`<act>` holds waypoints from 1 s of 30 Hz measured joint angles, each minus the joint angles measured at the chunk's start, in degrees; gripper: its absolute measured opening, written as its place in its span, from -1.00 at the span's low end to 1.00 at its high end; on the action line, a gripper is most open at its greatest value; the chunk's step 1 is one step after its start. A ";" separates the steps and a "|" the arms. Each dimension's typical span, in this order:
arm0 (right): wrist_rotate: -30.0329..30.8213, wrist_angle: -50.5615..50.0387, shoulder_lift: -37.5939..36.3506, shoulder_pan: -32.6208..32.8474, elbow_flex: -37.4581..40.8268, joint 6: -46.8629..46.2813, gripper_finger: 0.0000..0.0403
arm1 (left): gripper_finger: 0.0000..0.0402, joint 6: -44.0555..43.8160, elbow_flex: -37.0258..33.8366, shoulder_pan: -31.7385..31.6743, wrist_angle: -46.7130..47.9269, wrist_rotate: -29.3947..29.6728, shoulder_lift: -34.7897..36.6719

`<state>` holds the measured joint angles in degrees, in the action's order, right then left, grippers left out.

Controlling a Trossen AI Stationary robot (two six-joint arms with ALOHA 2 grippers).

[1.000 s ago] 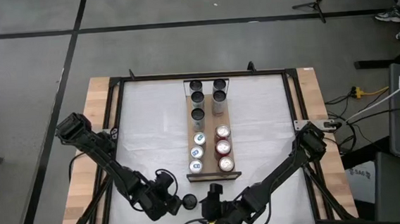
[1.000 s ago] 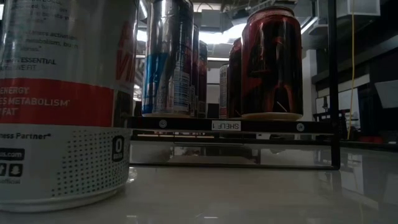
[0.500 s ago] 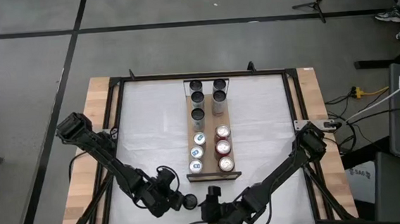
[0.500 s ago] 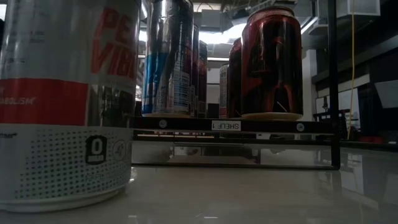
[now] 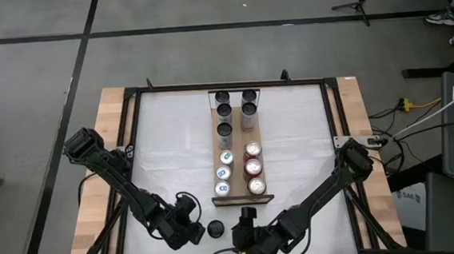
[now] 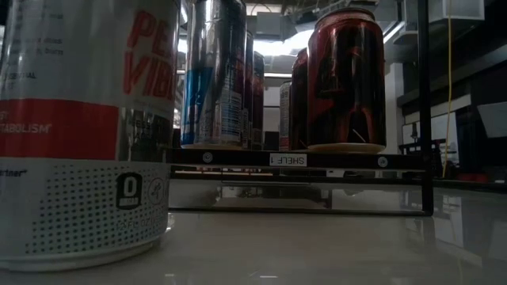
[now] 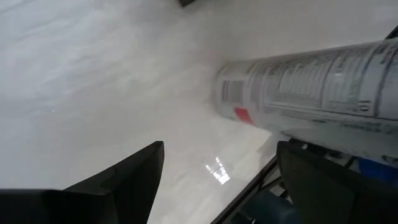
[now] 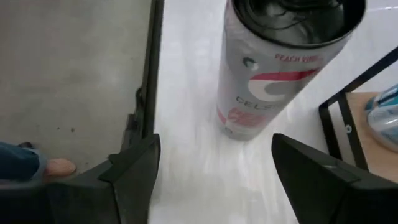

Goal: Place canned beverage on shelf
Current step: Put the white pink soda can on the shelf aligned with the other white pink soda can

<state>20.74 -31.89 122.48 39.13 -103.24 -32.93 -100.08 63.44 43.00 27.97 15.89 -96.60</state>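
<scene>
White can [image 6: 83,134] upright on bench [image 5: 293,154], near edge, short of shelf [image 5: 238,142]; reads "PEACH VIBE", "CELSIUS". Shelf lip tagged "SHELF1". On shelf: 3 blue-silver, 3 red, 5 dark cans. Left claw [image 5: 192,229] released, beside can. Right claw [image 5: 246,222] released, also near.

Eleven cans [image 5: 253,167] on one shelf [image 5: 237,160]; one loose can [image 5: 215,229].

Two dark jointed arms, bulky black joints, broad black jaws.
</scene>
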 joint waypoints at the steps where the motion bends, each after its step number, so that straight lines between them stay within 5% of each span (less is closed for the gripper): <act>1: -0.25 -0.07 -0.35 0.01 0.00 0.00 0.48 | 0.52 -0.28 0.00 0.02 -0.29 0.64 0.00; 30: -1.09 -5.65 -8.01 0.22 0.00 0.43 0.48 | 0.52 -0.13 0.02 -2.71 -15.31 4.30 -5.26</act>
<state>19.65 -37.55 114.48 39.35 -103.24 -32.50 -100.21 63.46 40.29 12.66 20.19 -101.85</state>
